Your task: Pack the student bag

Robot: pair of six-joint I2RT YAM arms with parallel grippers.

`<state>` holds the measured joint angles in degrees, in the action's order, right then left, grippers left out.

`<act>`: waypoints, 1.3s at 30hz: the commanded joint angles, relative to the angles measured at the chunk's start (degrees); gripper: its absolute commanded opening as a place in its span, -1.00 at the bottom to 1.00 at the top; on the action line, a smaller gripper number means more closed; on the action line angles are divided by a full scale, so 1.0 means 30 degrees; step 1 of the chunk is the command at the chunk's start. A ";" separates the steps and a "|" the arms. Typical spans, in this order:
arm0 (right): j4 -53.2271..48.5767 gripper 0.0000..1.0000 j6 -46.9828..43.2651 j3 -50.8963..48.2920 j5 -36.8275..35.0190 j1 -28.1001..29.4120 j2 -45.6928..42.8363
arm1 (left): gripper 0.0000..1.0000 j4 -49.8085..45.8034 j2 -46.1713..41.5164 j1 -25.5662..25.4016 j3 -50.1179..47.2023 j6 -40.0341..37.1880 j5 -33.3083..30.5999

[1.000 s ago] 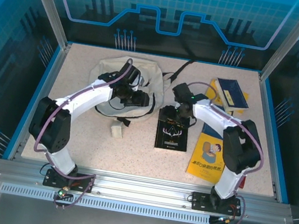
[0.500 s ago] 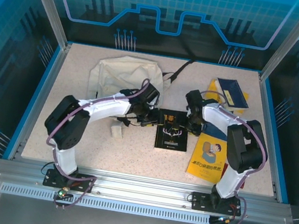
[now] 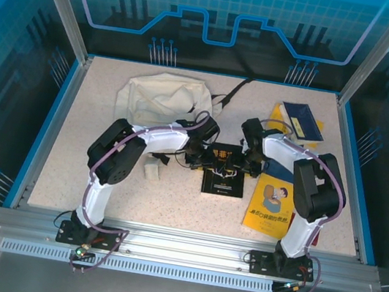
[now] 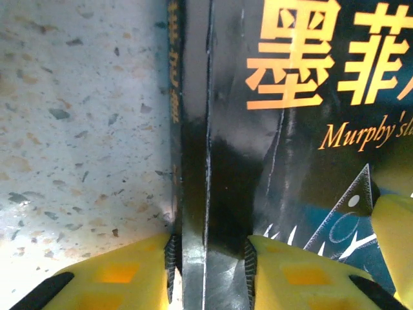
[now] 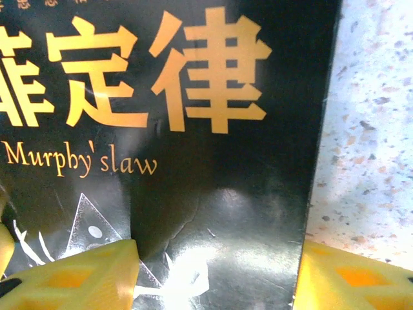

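The student bag (image 3: 164, 95), cream fabric with black straps, lies slumped at the back left. A black book (image 3: 222, 180) with orange characters lies flat at mid-table. My left gripper (image 3: 205, 155) is down at its upper left edge. In the left wrist view the left gripper (image 4: 210, 252) is open by a narrow gap and straddles the black book's (image 4: 303, 161) spine, one pad beside the spine and one on the cover. My right gripper (image 3: 248, 163) sits at the upper right edge. There the right gripper (image 5: 216, 261) is open wider across the black book's (image 5: 213, 174) right margin.
A yellow book (image 3: 272, 203) lies right of the black one, under my right arm. A blue book on a yellow one (image 3: 302, 122) lies at the back right. A small white object (image 3: 152, 170) sits below the bag. Blue walls edge the table.
My left arm swung from over the bag down to the black book's left edge. The right gripper shifted to its right edge. Both pairs of jaws have narrowed.
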<state>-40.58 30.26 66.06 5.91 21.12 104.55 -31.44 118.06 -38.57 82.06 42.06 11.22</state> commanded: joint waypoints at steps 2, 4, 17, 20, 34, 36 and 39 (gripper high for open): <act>-0.0830 0.10 -0.0547 0.0618 0.1445 0.0106 -0.0452 | -0.34 -0.1272 0.0997 -0.0480 0.0654 -0.0125 -0.1443; -0.1117 0.05 -0.0582 0.0867 0.1533 0.0286 -0.0769 | -0.38 -0.1590 0.1184 -0.0503 0.0764 -0.0206 -0.1773; -0.2551 -0.42 0.0086 0.1651 0.0260 0.0766 -0.2150 | -0.48 -0.1683 0.1801 -0.0541 0.0681 -0.0593 -0.1983; -0.2503 -0.67 0.0280 0.1693 0.0014 0.0752 -0.2265 | -0.48 -0.1775 0.1623 -0.0548 0.0683 -0.0676 -0.1896; 0.0893 -0.91 -0.1864 0.0303 0.7329 -0.2197 -0.6407 | 0.65 -0.1470 -0.4341 0.1008 0.1277 -0.4632 0.0412; 0.1361 -0.92 -0.2003 0.0342 0.8698 -0.2552 -0.6854 | 0.77 -0.0953 -0.5098 0.1609 0.0929 -0.4880 0.0841; 0.2032 -0.92 -0.1934 0.0446 1.0539 -0.3050 -0.7258 | 0.88 0.0674 -0.6145 0.2808 -0.0119 -0.4564 0.3093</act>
<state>-39.42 25.82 67.13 25.89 13.15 85.36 -32.88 102.26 -32.91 84.12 30.04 13.63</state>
